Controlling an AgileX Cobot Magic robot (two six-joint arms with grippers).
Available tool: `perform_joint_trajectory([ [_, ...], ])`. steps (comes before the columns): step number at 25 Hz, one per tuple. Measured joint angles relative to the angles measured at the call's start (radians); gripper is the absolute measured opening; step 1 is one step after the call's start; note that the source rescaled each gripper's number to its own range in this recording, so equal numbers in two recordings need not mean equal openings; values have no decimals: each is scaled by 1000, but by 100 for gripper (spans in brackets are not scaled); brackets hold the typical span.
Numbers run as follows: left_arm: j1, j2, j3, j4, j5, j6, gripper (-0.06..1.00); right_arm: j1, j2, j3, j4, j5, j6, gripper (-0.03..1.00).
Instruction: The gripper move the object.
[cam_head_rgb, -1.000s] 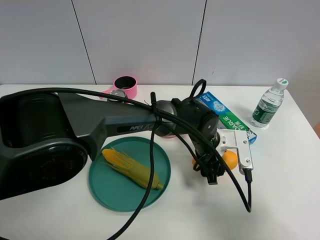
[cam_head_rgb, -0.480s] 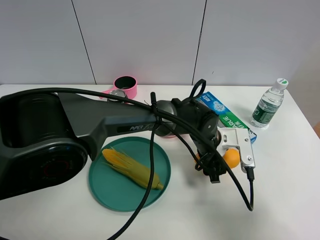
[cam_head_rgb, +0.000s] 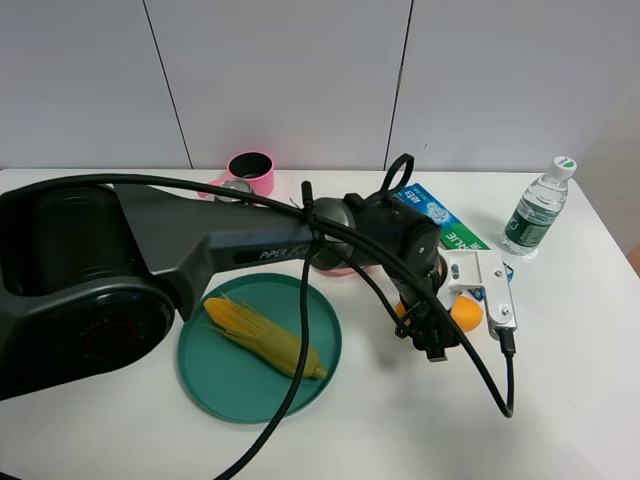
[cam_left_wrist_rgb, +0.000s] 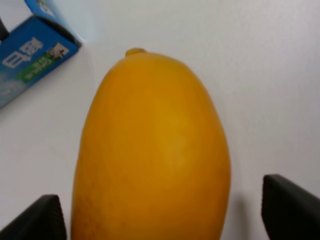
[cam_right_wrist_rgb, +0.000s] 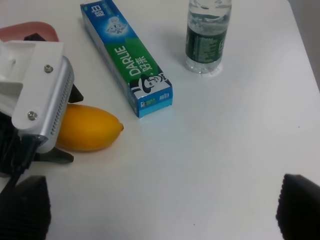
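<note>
Left gripper (cam_left_wrist_rgb: 161, 216) and mango (cam_head_rgb: 466, 314) have slid a bit right, toward the box (cam_head_rgb: 432, 216). Jaws are wide, straddling the mango on the table (cam_head_rgb: 560, 390), not squeezing. The move looks done. Right gripper (cam_right_wrist_rgb: 162, 210) is wide and empty.

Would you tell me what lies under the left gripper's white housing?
A yellow mango on the white table, between the open fingers of the left gripper. In the high view the housing hides most of it.
</note>
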Motion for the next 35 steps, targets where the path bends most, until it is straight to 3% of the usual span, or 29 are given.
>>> perform_joint_trajectory([
  [8,-26,-135,0,64,18,-1,63,0,0,0,0,0,0,100],
  [12,-24,-287,0,92,130,-26,64,0,0,0,0,0,0,100],
  [16,37,-454,0,195,235,-141,64,0,0,0,0,0,0,100],
  [21,232,-672,-2,294,390,-260,64,0,0,0,0,0,0,100],
  [25,463,-825,-2,322,616,-248,64,0,0,0,0,0,0,100],
  [28,681,-929,-2,335,664,-225,64,0,0,0,0,0,0,100],
  [31,885,-1048,-1,295,669,-196,64,0,0,0,0,0,0,100],
  [35,1081,-1222,-1,191,669,-175,64,0,0,0,0,0,0,100],
])
